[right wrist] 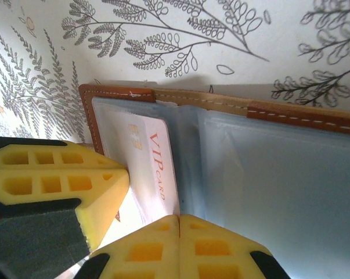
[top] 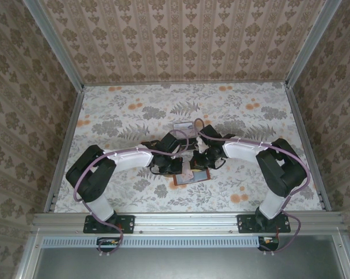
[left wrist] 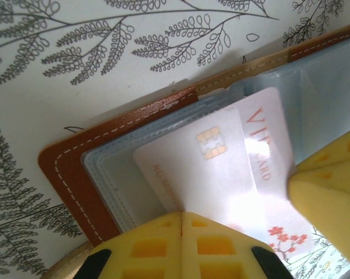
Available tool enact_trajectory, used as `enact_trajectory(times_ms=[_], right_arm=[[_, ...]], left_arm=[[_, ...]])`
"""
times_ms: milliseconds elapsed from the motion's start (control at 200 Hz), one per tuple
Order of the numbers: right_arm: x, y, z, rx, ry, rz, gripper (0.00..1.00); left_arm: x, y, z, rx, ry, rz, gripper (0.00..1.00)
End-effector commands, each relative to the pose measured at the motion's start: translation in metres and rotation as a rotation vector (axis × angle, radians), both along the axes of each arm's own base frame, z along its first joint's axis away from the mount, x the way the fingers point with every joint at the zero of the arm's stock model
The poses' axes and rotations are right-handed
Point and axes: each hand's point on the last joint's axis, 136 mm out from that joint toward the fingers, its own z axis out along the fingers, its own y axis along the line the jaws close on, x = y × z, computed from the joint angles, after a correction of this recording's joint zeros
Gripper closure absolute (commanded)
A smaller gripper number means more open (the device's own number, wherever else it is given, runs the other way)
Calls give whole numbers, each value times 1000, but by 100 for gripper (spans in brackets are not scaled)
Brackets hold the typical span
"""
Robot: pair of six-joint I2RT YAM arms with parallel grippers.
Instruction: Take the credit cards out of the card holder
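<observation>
Top external view has one flowered table (top: 134, 110) with my two arms bent inward over its middle, left arm (top: 125, 158) and right arm (top: 247, 148). Between them they cover the top part of the one card holder (top: 193, 178), so just its lower strip shows below my wrists. From the left wrist, that card holder (left wrist: 64, 168) lies open and flat on the table, with pale grey-blue sleeves stacked inside its stitched brown rim; they blur together and I cannot count them. I count one credit card (left wrist: 221, 174) sticking out of the sleeves: a pale VIP card (left wrist: 267, 145) with a chip and red blossoms at one corner. My left claw (left wrist: 181, 224) has its yellow fingers pressed together at the card's near edge. My right claw (right wrist: 179, 224) is closed the same way at the same card's edge. Both card edges vanish at the finger seams, so I cannot tell whether either is pinched. Small print on the card is cut off by my fingers. One gold chip (left wrist: 211, 142) shows.
</observation>
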Motion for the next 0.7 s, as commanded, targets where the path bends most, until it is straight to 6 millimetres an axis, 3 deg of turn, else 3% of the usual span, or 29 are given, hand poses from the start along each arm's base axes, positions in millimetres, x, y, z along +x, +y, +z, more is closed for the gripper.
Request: enact_trajectory(times_ms=[0, 345, 475, 695], right_arm=[[2, -19, 5, -64, -38, -7, 96], [7, -53, 17, -230, -120, -1, 96], [7, -51, 20, -225, -128, 1, 96], [1, -31, 21, -163, -123, 47, 93]], left_arm=[[-9, 13, -12, 76, 29, -18, 96], [-8, 13, -13, 77, 30, -20, 96], [-8, 13, -13, 75, 27, -21, 96], [-8, 13, -13, 73, 29, -19, 96]])
